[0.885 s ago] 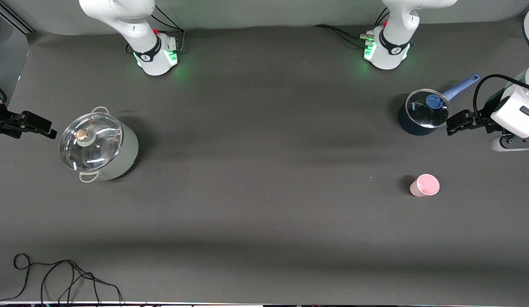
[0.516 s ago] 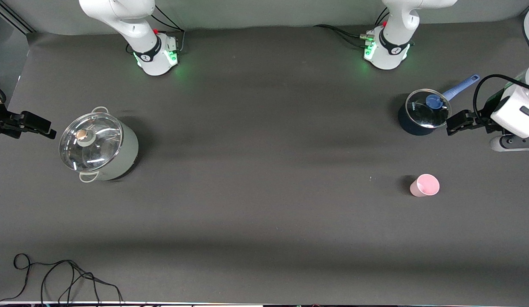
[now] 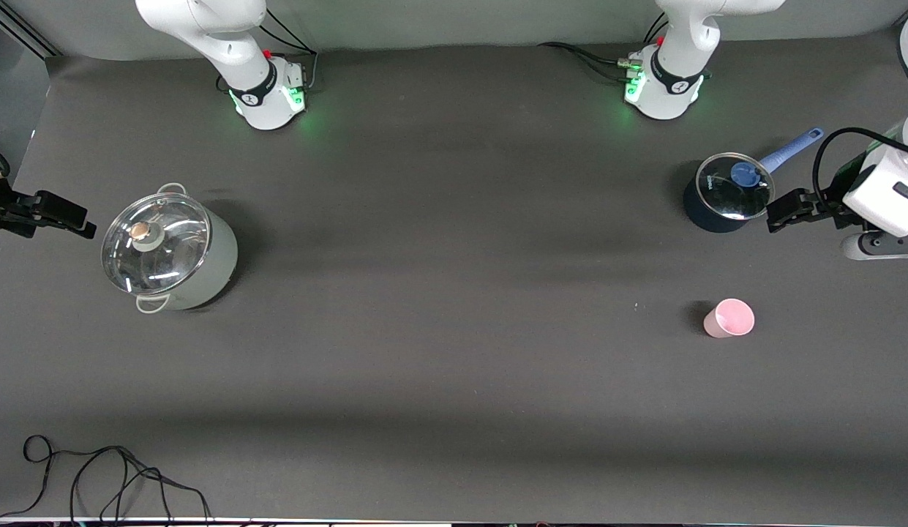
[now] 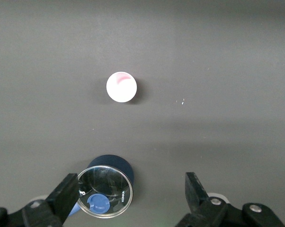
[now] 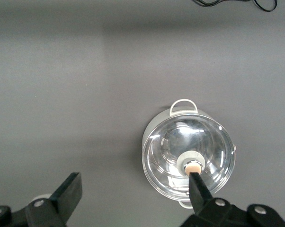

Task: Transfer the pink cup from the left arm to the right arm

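Note:
The pink cup stands upright on the dark table toward the left arm's end; the left wrist view looks down into it. My left gripper hangs open and empty in the air beside a small blue saucepan, well apart from the cup. In its own view the left gripper has its black fingers spread wide. My right gripper waits open and empty at the right arm's end, above the table beside a large pot. Its own view shows the right gripper with nothing between the fingers.
A dark-blue saucepan with a glass lid and blue handle sits farther from the front camera than the cup. A pale stockpot with a glass lid stands at the right arm's end. A black cable lies by the near edge.

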Robot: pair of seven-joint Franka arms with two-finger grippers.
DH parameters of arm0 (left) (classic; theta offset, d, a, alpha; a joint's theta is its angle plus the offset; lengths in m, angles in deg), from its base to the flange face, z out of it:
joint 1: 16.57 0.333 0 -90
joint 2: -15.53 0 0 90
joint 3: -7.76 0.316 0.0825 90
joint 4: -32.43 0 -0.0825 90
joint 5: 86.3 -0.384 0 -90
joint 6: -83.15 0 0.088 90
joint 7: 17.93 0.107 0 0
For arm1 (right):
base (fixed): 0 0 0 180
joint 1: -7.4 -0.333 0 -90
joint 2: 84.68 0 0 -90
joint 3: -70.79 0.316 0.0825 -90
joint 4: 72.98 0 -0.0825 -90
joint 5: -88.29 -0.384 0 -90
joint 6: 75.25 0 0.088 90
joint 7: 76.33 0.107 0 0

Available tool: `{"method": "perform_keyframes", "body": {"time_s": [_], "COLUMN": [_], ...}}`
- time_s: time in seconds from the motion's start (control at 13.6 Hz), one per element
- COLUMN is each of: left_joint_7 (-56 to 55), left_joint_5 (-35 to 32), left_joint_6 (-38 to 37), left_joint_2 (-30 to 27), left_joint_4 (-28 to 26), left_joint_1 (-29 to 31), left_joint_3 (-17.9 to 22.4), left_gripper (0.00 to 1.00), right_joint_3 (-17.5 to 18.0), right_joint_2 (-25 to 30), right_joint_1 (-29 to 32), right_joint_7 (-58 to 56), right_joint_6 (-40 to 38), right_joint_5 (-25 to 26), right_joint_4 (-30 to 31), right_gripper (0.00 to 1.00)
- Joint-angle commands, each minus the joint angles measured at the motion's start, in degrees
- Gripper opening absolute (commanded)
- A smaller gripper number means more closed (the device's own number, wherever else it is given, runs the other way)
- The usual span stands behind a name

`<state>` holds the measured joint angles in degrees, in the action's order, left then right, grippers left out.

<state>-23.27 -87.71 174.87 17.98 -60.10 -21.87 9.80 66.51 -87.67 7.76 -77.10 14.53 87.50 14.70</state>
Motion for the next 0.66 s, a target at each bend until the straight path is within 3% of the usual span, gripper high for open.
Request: {"method": "perform_keyframes", "body": {"time_s": [0.0, 0.59], "left_joint_7": [1.30, 7.26], "left_joint_5": [0.26, 0.26], "left_joint_6": [-1.01, -1.54], "left_joint_2": [0.54, 0.89], "left_joint_4": [1.38, 1.82], "left_joint_1": [0.11, 1.86], "left_joint_3": [0.25, 0.25], "left_gripper": [1.00, 1.00], "right_joint_3": [-0.20, 0.06], "right_joint_2": [0.79, 0.88], "right_joint_1": [-0.27, -0.27], "right_joint_7": [-0.11, 0.24], "right_joint_6": [-0.57, -0.65], "right_joint_5": [0.27, 0.18], "right_joint_4": [-0.14, -0.40], "right_gripper": [1.00, 1.00]}}
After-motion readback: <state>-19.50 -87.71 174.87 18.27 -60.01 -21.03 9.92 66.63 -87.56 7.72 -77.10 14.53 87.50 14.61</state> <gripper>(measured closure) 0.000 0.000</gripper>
